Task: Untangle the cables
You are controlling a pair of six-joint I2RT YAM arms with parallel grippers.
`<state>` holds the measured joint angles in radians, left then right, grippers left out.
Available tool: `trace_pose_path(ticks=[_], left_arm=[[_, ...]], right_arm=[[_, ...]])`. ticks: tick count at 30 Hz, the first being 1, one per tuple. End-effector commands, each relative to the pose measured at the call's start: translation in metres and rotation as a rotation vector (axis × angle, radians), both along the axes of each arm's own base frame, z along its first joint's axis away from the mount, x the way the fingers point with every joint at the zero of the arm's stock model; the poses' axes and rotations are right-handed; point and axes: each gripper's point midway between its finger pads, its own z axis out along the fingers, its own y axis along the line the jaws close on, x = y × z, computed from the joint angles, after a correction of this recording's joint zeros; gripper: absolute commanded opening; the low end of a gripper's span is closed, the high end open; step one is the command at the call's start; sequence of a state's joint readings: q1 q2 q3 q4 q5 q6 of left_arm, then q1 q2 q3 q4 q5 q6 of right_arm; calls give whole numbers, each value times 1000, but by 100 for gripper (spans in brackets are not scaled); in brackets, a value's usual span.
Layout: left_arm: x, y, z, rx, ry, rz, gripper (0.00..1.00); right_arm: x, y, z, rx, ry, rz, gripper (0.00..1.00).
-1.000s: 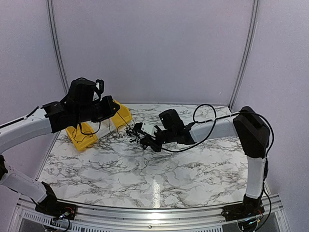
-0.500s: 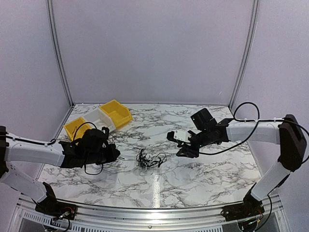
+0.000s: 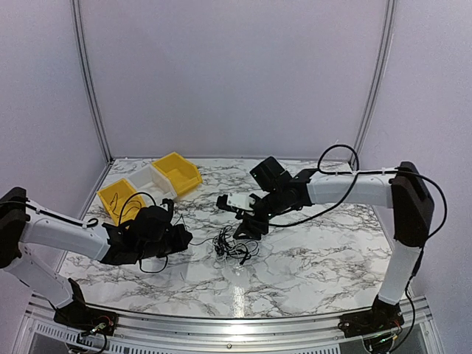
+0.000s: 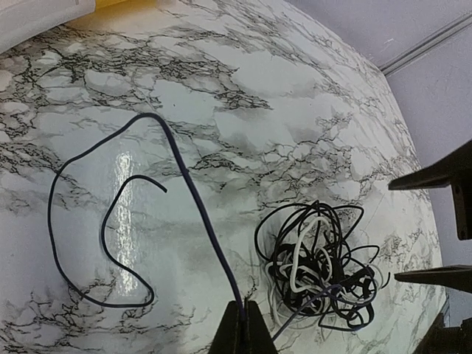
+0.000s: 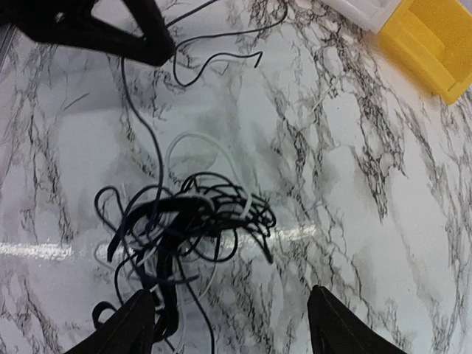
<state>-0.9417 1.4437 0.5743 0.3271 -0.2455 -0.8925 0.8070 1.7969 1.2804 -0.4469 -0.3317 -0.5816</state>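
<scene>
Right gripper swung back, spread over cables; left gripper pinches one (running leftward).

Left arm reaching low inward, left gripper pinching one cable, right arm stretching leftward, right gripper gaping, pointing down.

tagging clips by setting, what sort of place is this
Probably a robot lab test cell: two white arms bolted to a marble-look table, plain panel walls closing it in, and staged props, small bins and tangled cables.
</scene>
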Motion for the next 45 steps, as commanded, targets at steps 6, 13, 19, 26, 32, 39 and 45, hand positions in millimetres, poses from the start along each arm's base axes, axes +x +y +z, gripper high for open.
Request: trace_pose_path(ticks=[6, 13, 19, 26, 32, 39, 45], left_arm=[[1, 2, -9, 2, -9, 21, 0], [1, 1, -11, 11, -13, 12, 0], [-1, 14, 0, 18, -61, 26, 0], [-7, 68, 29, 61, -181, 143, 0], [-16, 64, 42, 14, -190, 85, 0], [-25, 55, 94, -30, -325, -34, 53], [-28, 25, 129, 11, -428, -216, 58]], right_arm=[[7, 49, -31, 20, 175, 3, 74], [-20, 62, -66, -15, 299, 63, 67], [-8, 48, -41, 9, 231, 10, 4], [77, -27, 20, 140, 64, -444, 0], [86, -47, 29, 151, 38, -486, 2], [42, -29, 28, 219, 110, -213, 7], [8, -23, 21, 247, 196, -47, 17]])
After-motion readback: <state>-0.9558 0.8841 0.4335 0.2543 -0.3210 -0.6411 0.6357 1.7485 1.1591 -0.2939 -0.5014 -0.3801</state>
